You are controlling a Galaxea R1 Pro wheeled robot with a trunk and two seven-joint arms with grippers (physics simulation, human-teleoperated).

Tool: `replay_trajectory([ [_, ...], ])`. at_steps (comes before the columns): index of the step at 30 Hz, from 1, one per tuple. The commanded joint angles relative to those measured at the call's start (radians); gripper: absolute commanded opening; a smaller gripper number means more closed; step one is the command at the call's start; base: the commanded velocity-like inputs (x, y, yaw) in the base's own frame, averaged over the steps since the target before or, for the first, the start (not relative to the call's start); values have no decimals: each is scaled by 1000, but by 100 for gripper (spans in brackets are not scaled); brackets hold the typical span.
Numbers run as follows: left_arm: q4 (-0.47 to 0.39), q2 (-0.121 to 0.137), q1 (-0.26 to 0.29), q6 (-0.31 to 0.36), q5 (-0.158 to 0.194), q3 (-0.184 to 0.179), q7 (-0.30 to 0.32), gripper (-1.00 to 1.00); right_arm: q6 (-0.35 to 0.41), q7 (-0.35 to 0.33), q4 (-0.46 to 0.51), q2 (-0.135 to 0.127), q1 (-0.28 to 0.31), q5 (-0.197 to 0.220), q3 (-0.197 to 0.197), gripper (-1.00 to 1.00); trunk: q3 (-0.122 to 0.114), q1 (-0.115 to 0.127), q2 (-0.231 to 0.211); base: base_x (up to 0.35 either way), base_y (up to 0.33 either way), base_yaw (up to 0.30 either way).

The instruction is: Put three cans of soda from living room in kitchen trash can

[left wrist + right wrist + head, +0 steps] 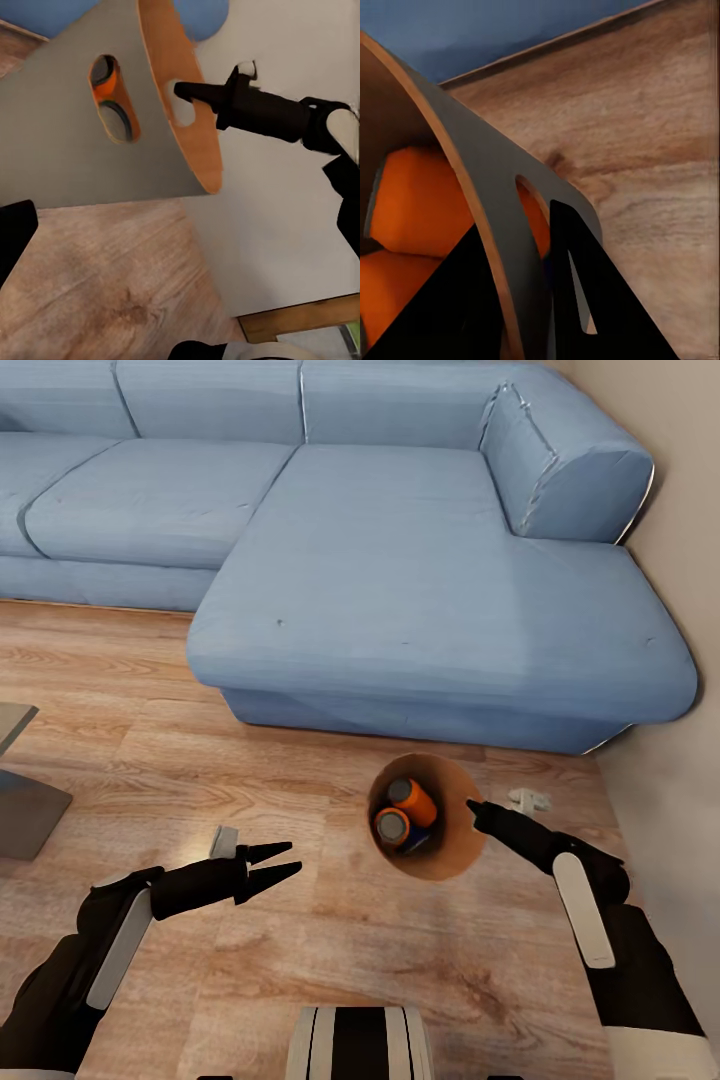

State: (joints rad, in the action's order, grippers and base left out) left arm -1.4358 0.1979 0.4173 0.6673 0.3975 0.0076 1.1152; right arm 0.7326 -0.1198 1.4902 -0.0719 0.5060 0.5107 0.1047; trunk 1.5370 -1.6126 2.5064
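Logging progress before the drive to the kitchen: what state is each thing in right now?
Trash can: held off the floor, tilted, right gripper's jaws clamped on its rim.
Soda cans: inside the can, two visible.
Right gripper: shut on the rim.
Left gripper: jaws open, empty.

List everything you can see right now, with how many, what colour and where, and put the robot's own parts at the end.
soda cans: two showing, orange with grey tops, lying inside the bin; any third is hidden.
bin: one, light brown, held off the wood floor by the right gripper in front of the sofa.
sofa: one, blue sectional, behind the bin.
coffee table: one, grey, at the head view's left edge.
floor: warm brown wood.
wall: beige, on the right.
small white object: one, on the right gripper's wrist; part of the robot.
left gripper: black, open, empty, left of the bin.
right gripper: black, clamped on the bin's rim.
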Motion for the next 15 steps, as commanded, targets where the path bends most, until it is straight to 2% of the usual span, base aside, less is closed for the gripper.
replay_trajectory([
  [1,0,0,0,0,0,0,0,100,-7,-3,-17,0,0,21,0,-100,0,0,0,0,0,0],
  [6,0,0,0,0,1,0,1,100,-39,-3,-49,1,0,17,-1,-100,0,0,0,0,0,0],
  [10,0,0,0,0,2,0,1,100,-96,-3,-100,1,0,17,-8,-100,0,0,0,0,0,0],
  [15,1,0,0,1,0,0,-10,100,-112,-3,-127,1,0,16,-11,-100,0,0,0,0,0,0],
])
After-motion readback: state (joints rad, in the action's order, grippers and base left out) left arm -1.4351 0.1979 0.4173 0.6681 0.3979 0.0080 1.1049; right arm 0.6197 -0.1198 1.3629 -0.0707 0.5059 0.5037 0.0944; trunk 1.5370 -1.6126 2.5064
